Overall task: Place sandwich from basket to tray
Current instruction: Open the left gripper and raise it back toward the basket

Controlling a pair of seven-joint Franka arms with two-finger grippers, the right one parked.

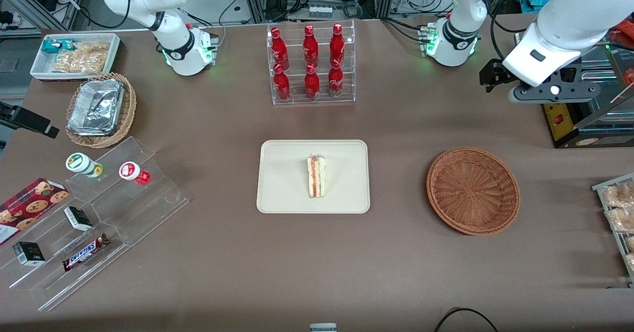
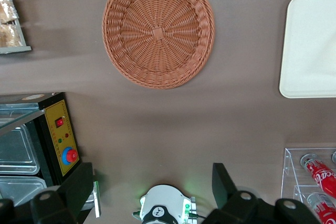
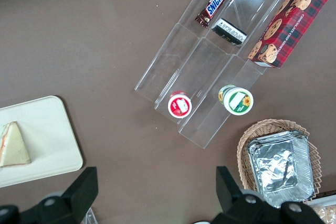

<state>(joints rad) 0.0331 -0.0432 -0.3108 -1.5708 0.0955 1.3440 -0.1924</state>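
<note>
On tray: sandwich, soft, light; pinch bread faces gently. Basket empty. Gripper high above surface, jaws apart.

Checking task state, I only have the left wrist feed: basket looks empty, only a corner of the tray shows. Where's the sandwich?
Observer: The sandwich lies on the tray, near its middle.
Operator: Standing or flat?
Observer: It rests on a side, with the red and green filling edge facing up.
Operator: Where's the gripper?
Observer: The gripper is open and holds nothing, raised above the table at the working arm's end, farther from the front camera than the basket.
</note>
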